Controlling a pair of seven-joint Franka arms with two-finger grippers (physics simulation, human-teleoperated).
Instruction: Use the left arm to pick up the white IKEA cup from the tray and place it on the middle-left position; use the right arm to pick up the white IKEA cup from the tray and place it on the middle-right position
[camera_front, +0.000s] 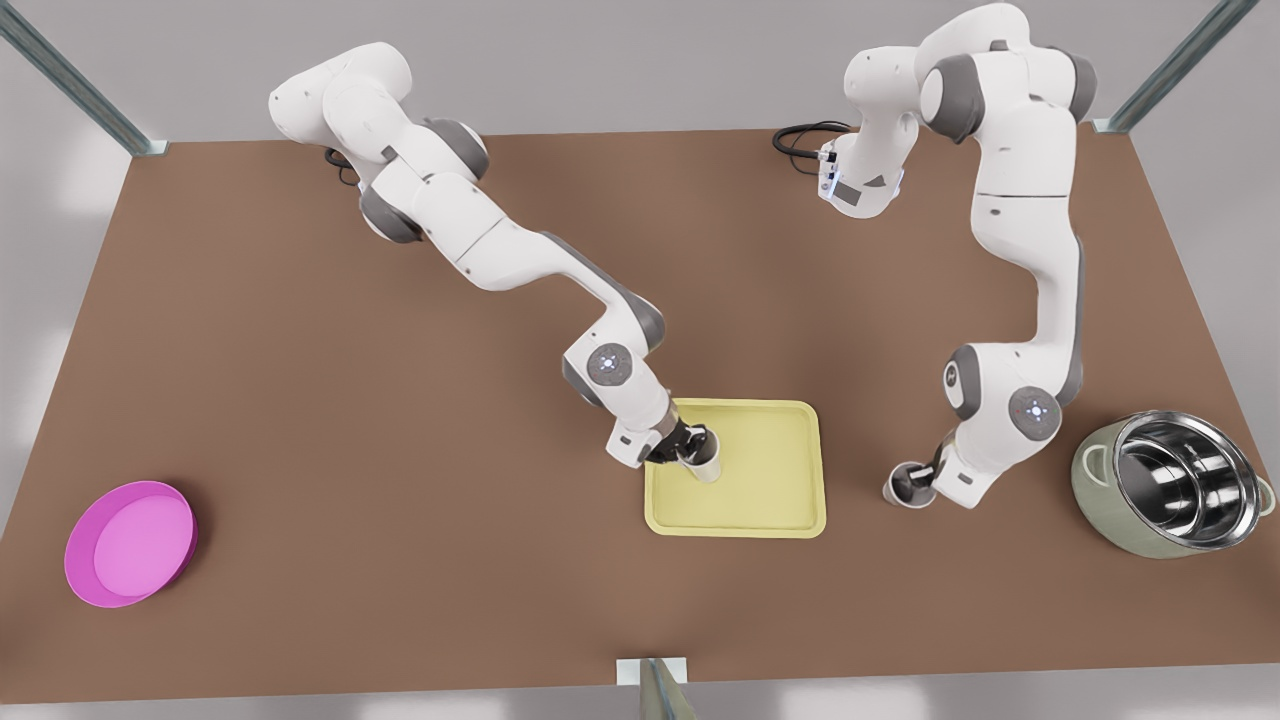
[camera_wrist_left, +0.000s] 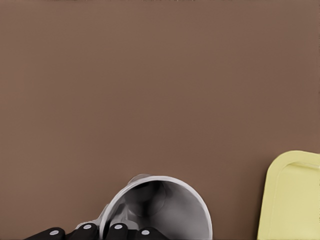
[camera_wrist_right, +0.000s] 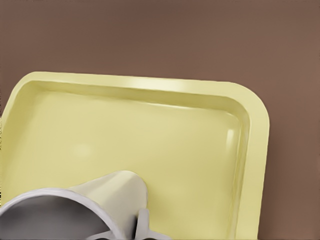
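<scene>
While both arms are down at cups, right gripper (camera_front: 688, 447): at the tray's left side, on the tray cup (camera_front: 708, 466), which leans; whether it is clamped, I cannot tell.
Tray (camera_front: 770, 520): between the two arms.
Carry for the tray cup: probably toward the front view's left, over the low rim onto bare table (camera_front: 500, 470).
Left gripper (camera_front: 915, 480): low, just off the tray's right edge.
Its fingers (camera_wrist_left: 117, 231): clenched on the rim of the table cup (camera_front: 900, 492), mouth toward the wrist.
</scene>
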